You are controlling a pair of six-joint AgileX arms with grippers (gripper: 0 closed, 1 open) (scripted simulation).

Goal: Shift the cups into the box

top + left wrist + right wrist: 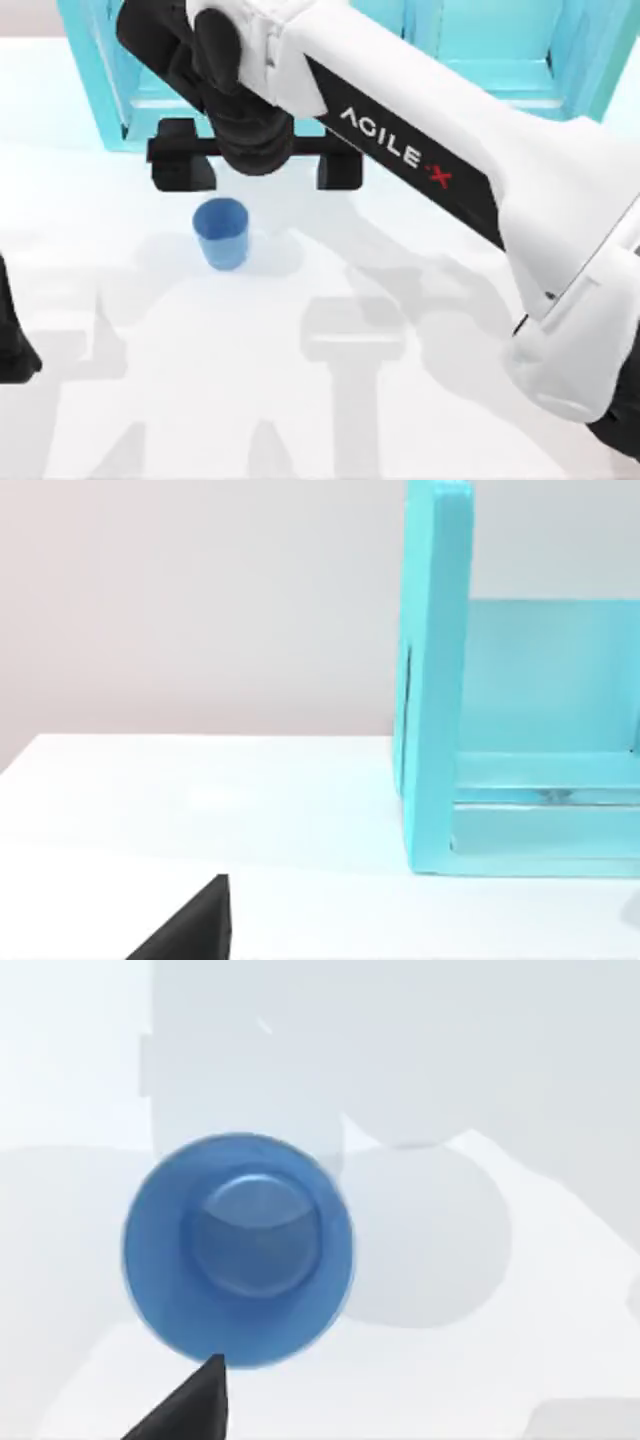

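A plain blue tapered cup [222, 232] stands upright on the white table, left of centre. In the right wrist view I look straight down into the cup [238, 1250], and one dark fingertip [190, 1410] shows at its rim's edge. My right gripper [258, 170] hangs above the table just behind the cup, toward the shelf. Its two black fingers [180, 165] are spread wide, open, with nothing between them. My left arm [12, 345] is parked at the table's left edge. The box is out of view.
A big turquoise shelf unit [110, 90] stands along the back of the table, close behind my right gripper. The same shelf unit [440, 710] appears in the left wrist view. My long white right arm [420, 150] crosses the table from the lower right.
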